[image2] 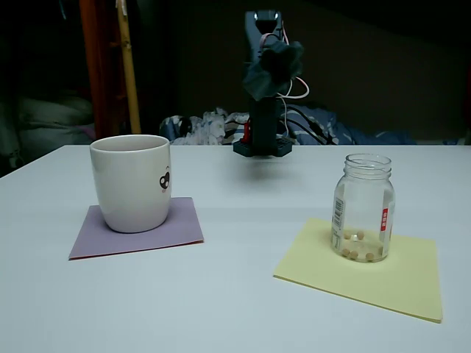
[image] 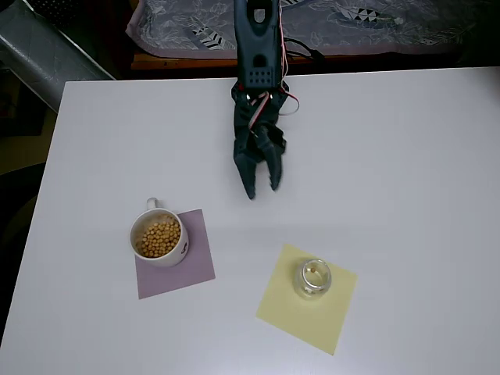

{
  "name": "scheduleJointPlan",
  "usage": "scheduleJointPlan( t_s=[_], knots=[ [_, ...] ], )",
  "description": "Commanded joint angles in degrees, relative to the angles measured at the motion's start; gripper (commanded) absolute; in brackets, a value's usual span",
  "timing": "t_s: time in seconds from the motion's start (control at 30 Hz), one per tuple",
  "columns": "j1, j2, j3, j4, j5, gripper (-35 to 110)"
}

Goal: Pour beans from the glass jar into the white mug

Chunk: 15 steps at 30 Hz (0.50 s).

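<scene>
On the surface (image: 406, 156), the mug (image: 158, 238) holds most beans (image: 158, 239) on its purple mat (image: 187, 269); the jar (image2: 363, 209), nearly empty, stands upright on a yellow mat (image2: 412, 283). Fingers (image: 255, 168) hang slightly spread, holding nothing. Judging the pour done, retreat clear.

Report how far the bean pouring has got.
Mostly done: the white ceramic mug on the purple sheet holds a heap of tan beans. The clear glass jar stands upright on the yellow sheet, released, with a few beans at its bottom. The pincer hangs above the table, holding nothing. Left: those few stragglers, if wanted.
</scene>
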Motion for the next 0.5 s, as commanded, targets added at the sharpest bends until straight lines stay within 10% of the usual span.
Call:
scheduleJointPlan(
  t_s=[0.0,0.27,0.47],
  knots=[
    [1.67,22.41,2.99,21.27,5.27,21],
    [5.01,56.95,7.12,64.60,14.59,23],
    [7.12,58.97,6.77,77.17,23.12,26]
  ],
)
